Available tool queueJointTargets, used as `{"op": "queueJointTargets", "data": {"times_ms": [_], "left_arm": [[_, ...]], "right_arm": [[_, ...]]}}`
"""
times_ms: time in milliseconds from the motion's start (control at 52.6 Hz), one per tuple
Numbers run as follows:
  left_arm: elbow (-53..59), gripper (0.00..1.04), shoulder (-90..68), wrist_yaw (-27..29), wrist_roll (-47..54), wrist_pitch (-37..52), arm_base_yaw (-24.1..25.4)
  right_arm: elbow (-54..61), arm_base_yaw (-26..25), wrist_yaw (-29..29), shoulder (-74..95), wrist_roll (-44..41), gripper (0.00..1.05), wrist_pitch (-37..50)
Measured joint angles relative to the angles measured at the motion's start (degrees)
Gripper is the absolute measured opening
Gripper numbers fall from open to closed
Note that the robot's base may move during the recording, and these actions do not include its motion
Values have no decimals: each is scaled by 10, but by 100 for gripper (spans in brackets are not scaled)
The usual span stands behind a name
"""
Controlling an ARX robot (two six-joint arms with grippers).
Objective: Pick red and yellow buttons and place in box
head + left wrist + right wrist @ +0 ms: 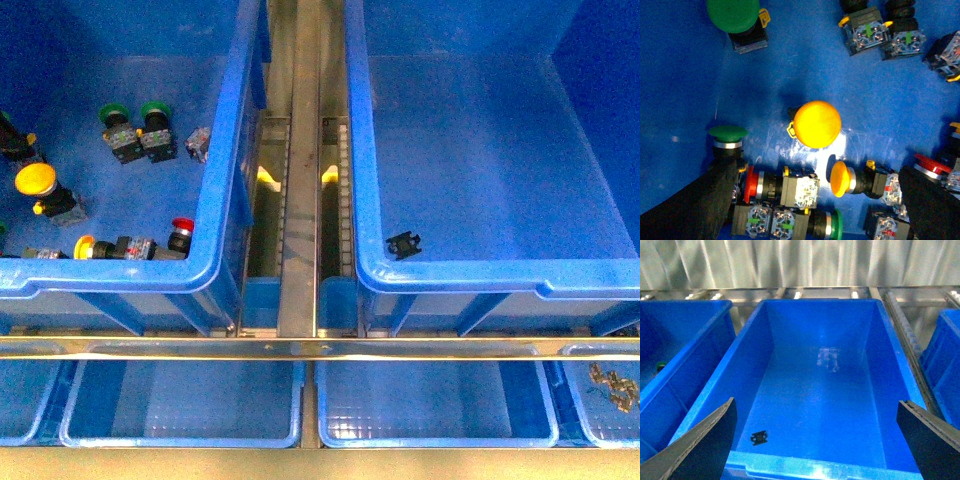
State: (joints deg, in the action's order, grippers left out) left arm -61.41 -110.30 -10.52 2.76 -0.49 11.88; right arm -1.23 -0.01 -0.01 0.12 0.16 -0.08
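Yellow button (35,180): wide, smooth, bright-yellow dome cap on a small black body w/ a yellow tab. It stands cap-up on the floor of the left bin (218,190), at approx. 9 o'clock in the front view. Red button (749,183): red cap seen edge-on, black collar, grey-white block behind, lying on its side in the same bin, just beside one finger of the left gripper (817,170). It shows only in the L wrist view. Front view has an other red-capped switch (182,226) at 4 o'clock of the yellow button, near the bin's front wall; can't tell which red cap is wider. A small yellow switch (839,178) lies on its side between the two, w/ green-capped switches (112,115) at 1 o'clock. Left gripper is released: fingers wide apart over the parts, holding nothing, the yellow cap between them. The box (480,275) sits at 3 o'clock of the left bin, across a metal rail; it holds only a black clip (404,243) at its 7 o'clock corner. R wrist view alone shows the top of the box's far wall & the right gripper (816,402), also spread, nothing held. Neither arm shows in the front view, which alone has the lower trays (180,443) at 6 o'clock.
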Motion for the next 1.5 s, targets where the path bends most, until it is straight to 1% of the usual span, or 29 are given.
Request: {"op": "queueJointTargets", "data": {"times_ms": [418,817,1425,1481,1500], "left_arm": [[-71,97,-116,-1,33,-10,2],[-106,97,-155,-2,41,-10,-2],[-129,97,-180,-11,50,-10,-10],[-129,93,-181,-12,51,-10,-10],[-129,90,-181,-12,51,-10,-10]], "right_arm": [[0,0,0,0,0,98,0],[0,0,0,0,0,98,0],[0,0,0,0,0,98,0],[0,0,0,0,0,98,0],[0,0,0,0,0,98,0]]}}
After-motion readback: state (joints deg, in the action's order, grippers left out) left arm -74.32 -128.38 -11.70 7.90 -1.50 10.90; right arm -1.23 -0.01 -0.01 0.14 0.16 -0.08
